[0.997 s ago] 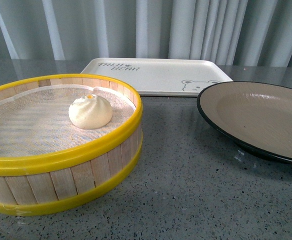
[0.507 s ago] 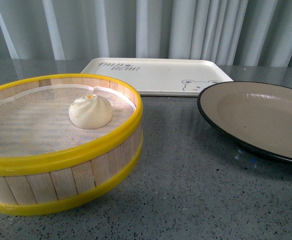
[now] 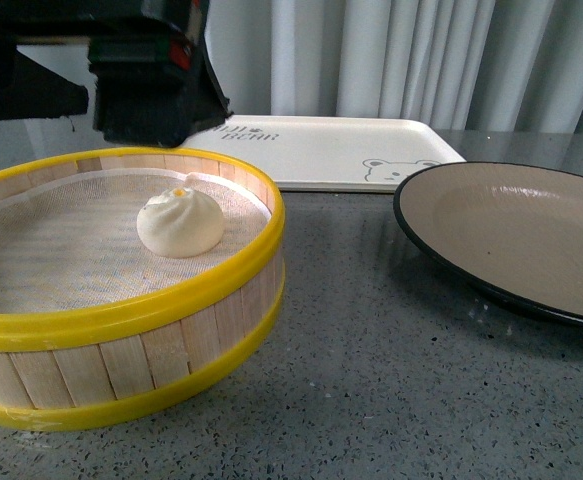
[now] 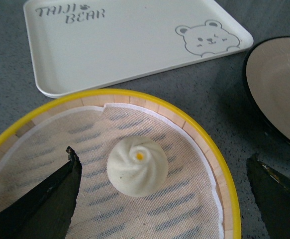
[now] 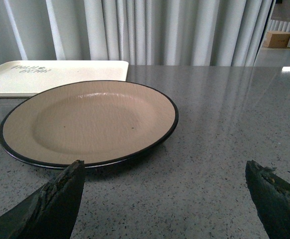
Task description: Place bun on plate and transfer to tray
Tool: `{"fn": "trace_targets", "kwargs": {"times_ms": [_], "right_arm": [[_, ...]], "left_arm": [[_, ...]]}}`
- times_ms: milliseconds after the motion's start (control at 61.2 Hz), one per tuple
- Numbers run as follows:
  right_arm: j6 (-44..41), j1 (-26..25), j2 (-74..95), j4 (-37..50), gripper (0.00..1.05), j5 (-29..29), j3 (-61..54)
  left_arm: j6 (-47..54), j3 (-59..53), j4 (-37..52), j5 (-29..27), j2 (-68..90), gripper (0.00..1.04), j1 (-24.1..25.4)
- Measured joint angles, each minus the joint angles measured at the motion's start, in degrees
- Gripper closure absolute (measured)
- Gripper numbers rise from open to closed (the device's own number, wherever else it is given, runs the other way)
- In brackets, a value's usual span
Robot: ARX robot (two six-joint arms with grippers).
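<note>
The cream-white bun point(image 3: 180, 224) sits on the cloth inside the steamer basket at the left. My left gripper point(image 3: 156, 120) hovers above the basket's far side. In the left wrist view it point(image 4: 160, 157) stands open, high over the bun point(image 4: 137, 166), with one finger on each side and nothing between them. The grey-brown plate point(image 3: 511, 230) with a black rim lies bare at the right. My right gripper point(image 5: 163, 164) is open, low over the table, just short of the plate point(image 5: 90, 119). The cream tray point(image 3: 321, 150) lies at the back with nothing on it.
The yellow-rimmed wooden steamer basket point(image 3: 171, 300) takes up the left front of the grey speckled table point(image 3: 371, 380). A grey curtain hangs behind the tray. The tray point(image 4: 125, 45) and the plate point(image 4: 279, 84) lie just beyond the basket's rim point(image 4: 224, 169).
My left gripper has come into the front view from the upper left and now hangs over the basket. The bun, plate and tray have not moved.
</note>
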Motion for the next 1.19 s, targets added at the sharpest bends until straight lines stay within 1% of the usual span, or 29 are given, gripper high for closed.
{"fn": "trace_targets", "kwargs": {"times_ms": [131, 392, 474, 654, 866, 1193], "right_arm": [[0.00, 0.00, 0.00, 0.00, 0.09, 0.00, 0.00], [0.00, 0.00, 0.00, 0.00, 0.09, 0.00, 0.00], [0.00, 0.00, 0.00, 0.00, 0.09, 0.00, 0.00], [0.00, 0.00, 0.00, 0.00, 0.09, 0.00, 0.00], [0.00, 0.00, 0.00, 0.00, 0.09, 0.00, 0.00], [0.00, 0.00, 0.00, 0.00, 0.09, -0.02, 0.00]], "left_arm": [[0.04, -0.02, -0.13, -1.38, 2.03, 0.07, -1.33], [0.31, 1.31, -0.52, -4.31, 7.26, 0.07, -2.03], [0.00, 2.91, -1.22, -4.00, 9.14, 0.07, -2.03], [0.55, 5.99, -1.42, -5.66, 12.37, 0.07, -2.03], [-0.13, 9.31, -4.07, -7.30, 15.17, 0.07, -1.18], [-0.48, 9.40, -5.46, -7.80, 16.22, 0.07, -0.87]]}}
